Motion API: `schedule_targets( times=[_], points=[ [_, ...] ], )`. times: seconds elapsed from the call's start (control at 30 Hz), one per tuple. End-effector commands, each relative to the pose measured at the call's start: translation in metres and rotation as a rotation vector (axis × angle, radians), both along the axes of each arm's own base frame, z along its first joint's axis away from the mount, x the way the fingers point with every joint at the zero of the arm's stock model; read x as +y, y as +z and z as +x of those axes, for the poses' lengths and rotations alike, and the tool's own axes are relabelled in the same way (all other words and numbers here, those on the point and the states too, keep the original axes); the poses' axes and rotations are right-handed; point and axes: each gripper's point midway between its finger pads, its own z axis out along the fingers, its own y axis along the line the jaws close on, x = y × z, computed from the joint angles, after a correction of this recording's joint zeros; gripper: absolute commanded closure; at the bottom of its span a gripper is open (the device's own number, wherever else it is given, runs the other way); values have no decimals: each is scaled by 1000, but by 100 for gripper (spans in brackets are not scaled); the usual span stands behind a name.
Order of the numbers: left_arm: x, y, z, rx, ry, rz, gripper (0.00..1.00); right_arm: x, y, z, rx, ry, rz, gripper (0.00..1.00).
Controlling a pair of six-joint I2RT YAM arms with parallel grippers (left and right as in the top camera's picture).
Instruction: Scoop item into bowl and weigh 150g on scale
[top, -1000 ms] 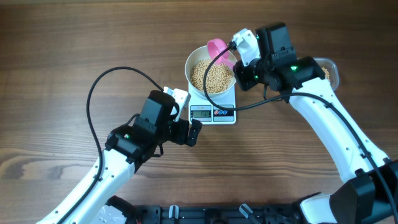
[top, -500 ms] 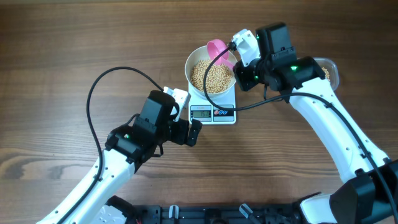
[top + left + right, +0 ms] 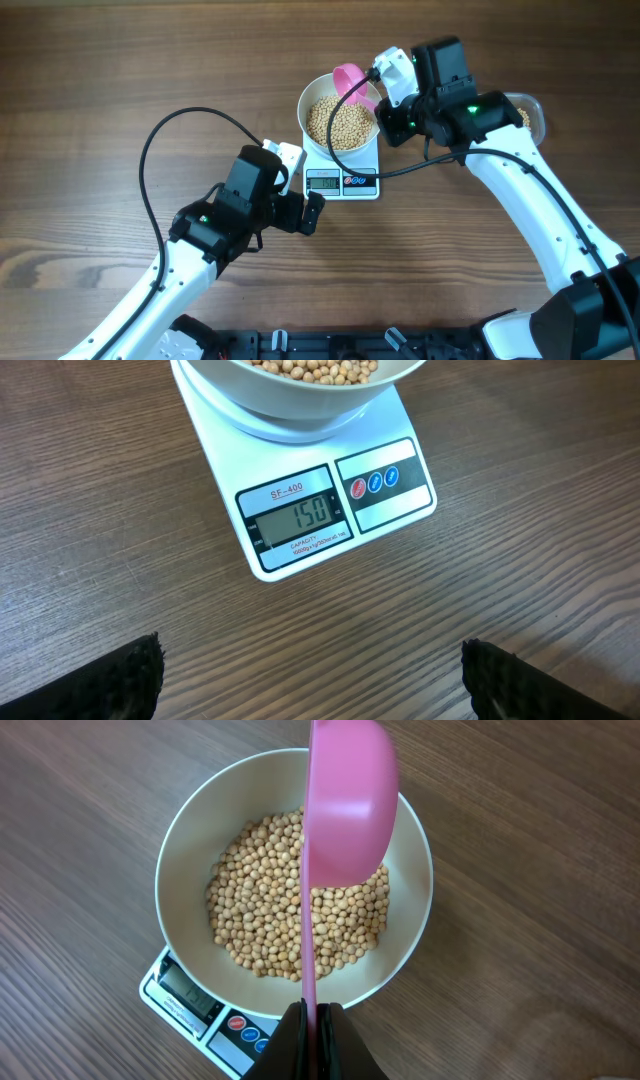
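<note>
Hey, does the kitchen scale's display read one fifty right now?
Yes, the left wrist view shows 150 on the screen of the scale, with the bowl of beans sitting on it.

My left arm (image 3: pixel 165 272) and right arm (image 3: pixel 545 215) are white links with black joint housings, small green lights (image 3: pixel 470 108) and looping black cables (image 3: pixel 160 140).

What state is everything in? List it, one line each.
Scale: on, display reads 150.
Bowl: upright on the scale, part full.
Beans: in the bowl.
Scoop: held over the bowl, turned on edge.
Left gripper: open, empty, above the table.
Right gripper: shut on the scoop.
</note>
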Motion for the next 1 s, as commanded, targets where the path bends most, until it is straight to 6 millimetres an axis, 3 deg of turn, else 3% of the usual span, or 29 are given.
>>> schedule_targets(
  times=[0.0,0.57,0.83,0.97],
  points=[
    [-3,7,4,-22,-12,1,0,5,15,-2,-32,32,25,96],
    [-3,7,4,-22,-12,1,0,5,15,-2,-28,27,29,96],
    [-3,7,4,-22,-12,1,0,8,16,-4,73,-131,153,96],
    [-3,7,4,-22,-12,1,0,14,22,-7,79,-112,192,96]
  ],
)
